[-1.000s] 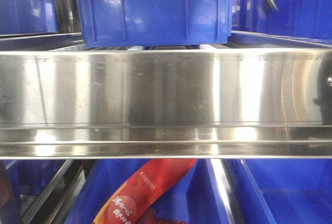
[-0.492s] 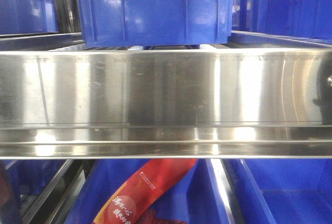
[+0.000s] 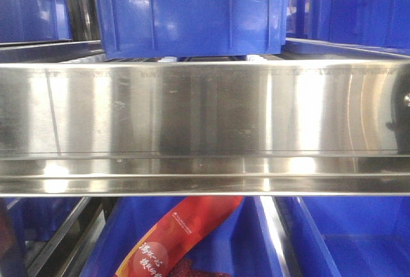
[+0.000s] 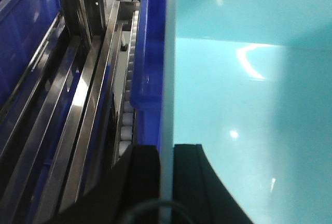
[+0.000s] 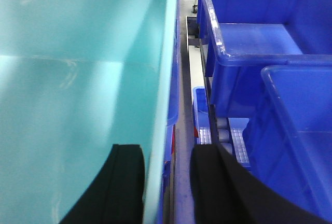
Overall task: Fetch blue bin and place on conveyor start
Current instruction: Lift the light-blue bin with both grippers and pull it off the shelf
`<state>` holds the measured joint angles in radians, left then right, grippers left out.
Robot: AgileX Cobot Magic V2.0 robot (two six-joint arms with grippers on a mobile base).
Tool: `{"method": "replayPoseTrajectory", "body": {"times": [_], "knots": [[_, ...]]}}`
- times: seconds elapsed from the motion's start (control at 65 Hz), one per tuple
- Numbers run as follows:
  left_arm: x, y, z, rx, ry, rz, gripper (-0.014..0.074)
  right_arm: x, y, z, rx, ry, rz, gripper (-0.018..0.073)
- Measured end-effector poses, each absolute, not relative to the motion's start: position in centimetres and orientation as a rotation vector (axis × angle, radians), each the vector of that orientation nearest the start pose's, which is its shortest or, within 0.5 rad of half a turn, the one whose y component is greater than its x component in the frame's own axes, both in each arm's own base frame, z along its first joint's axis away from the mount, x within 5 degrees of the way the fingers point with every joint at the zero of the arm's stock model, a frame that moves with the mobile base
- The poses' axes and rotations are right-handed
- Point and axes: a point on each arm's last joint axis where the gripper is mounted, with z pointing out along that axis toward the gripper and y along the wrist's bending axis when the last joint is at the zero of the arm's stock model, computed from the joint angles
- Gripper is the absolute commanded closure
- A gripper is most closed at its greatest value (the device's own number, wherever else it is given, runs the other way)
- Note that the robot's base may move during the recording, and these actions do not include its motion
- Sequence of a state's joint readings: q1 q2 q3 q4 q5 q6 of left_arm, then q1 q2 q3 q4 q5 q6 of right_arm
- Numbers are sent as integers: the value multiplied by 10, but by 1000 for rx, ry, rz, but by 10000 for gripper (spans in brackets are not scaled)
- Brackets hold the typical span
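Note:
The blue bin [image 4: 249,105] is a pale turquoise tub that fills the right side of the left wrist view. My left gripper [image 4: 167,150] is shut on its thin side wall, with one black finger [image 4: 145,182] outside and the other inside. In the right wrist view the bin [image 5: 78,79] fills the left side. My right gripper [image 5: 166,154] straddles its opposite wall and is open. Its inner finger [image 5: 127,182] lies near the wall and its outer one stands apart from it. The conveyor start is out of view. The front view shows neither the bin nor any jaws.
A wide stainless-steel shelf rail [image 3: 205,110] spans the front view, with a dark blue crate [image 3: 192,8] above it. A red packet [image 3: 179,238] lies in a crate below. More dark blue crates [image 5: 259,53] sit close on the right, and steel rails [image 4: 78,120] and white rollers [image 4: 127,115] on the left.
In the front view, a dark part at the top right has moved up and right, and is almost out of the picture. The shelf and crates stay put.

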<state>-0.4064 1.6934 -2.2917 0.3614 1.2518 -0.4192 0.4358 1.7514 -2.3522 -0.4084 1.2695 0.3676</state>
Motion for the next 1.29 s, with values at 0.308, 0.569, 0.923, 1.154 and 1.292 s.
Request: {"method": "replayPoseTrajectory", "body": {"times": [0.308, 0.569, 0.923, 1.154, 1.292], "knots": [[322, -106, 512, -105, 2131, -59, 707, 324, 112, 522, 22, 2095, -24, 720], [329, -108, 500, -96, 2147, -29, 707, 334, 116, 499, 2, 2155, -66, 720], [336, -110, 495, -87, 2117, -37, 707, 330, 114, 490, -24, 2102, -51, 720], [336, -110, 495, -90, 2115, -31, 707, 331, 114, 492, -26, 2080, -46, 720], [336, -110, 494, -90, 2115, -31, 707, 331, 114, 492, -24, 2078, -44, 720]]}}
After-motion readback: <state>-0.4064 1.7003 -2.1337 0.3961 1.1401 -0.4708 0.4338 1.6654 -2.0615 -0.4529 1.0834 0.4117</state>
